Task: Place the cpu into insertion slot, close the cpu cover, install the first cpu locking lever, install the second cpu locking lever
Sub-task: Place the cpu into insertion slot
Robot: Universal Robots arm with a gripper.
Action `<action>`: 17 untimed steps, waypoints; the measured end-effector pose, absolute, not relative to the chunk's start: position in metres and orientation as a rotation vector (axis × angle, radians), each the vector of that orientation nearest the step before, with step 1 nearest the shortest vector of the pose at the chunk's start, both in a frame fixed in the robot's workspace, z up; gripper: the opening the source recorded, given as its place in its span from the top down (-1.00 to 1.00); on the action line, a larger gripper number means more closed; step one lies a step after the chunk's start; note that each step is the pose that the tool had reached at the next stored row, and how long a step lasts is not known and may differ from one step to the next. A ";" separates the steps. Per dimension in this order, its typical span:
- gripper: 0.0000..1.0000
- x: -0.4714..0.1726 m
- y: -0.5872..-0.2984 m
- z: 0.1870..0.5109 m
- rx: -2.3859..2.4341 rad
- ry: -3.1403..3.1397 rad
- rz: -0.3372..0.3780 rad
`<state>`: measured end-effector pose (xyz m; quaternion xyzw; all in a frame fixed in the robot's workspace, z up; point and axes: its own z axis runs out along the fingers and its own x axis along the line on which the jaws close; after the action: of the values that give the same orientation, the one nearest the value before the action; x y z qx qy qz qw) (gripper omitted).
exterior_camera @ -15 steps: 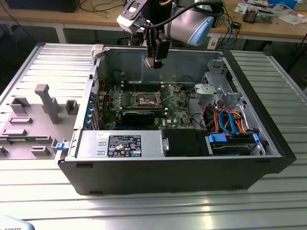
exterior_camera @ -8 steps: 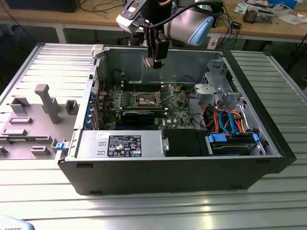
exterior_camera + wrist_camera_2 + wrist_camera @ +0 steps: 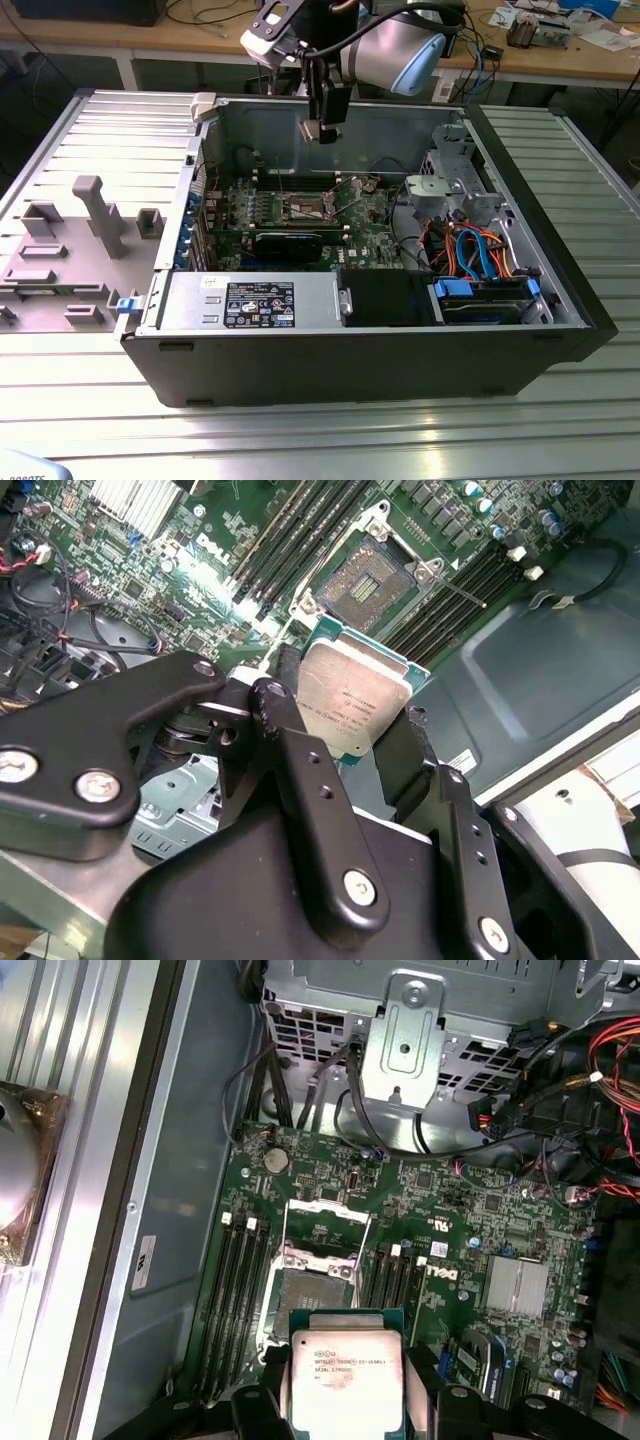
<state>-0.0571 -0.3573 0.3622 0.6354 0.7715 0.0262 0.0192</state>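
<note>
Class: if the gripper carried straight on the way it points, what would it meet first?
Probably the insertion slot, open on the green board ahead of the cpu held by the gripper; depth is unclear, so perhaps its rim.

Workshop backdrop, glare on metal.
Ribbed metal table (image 3: pixel 330 440) underneath, wooden workbench (image 3: pixel 100 40) behind with loose cables (image 3: pixel 215 12), grey moulded jig (image 3: pixel 70 250) at exterior view's left.

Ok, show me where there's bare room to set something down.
Bare: the ribbed table strip between the computer case and the exterior camera. Crowded: the cable corner and the fixture tray.
</note>
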 end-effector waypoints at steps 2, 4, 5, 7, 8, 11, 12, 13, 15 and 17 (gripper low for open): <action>-0.08 -0.057 -0.357 0.362 1.985 2.384 0.081; -0.08 -0.057 -0.357 0.362 1.996 2.374 0.081; -0.08 -0.057 -0.357 0.362 2.002 2.368 0.081; -0.08 -0.057 -0.357 0.362 2.013 2.359 0.080; -0.08 -0.057 -0.357 0.362 2.017 2.356 0.080; -0.08 -0.057 -0.357 0.362 2.029 2.345 0.080; -0.08 -0.057 -0.357 0.362 2.032 2.342 0.080; -0.08 -0.057 -0.357 0.362 2.035 2.340 0.080; -0.08 -0.057 -0.357 0.362 2.039 2.336 0.080; -0.08 -0.057 -0.357 0.362 2.041 2.334 0.080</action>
<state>-0.0571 -0.3573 0.3618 0.6580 0.7523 0.0257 0.0200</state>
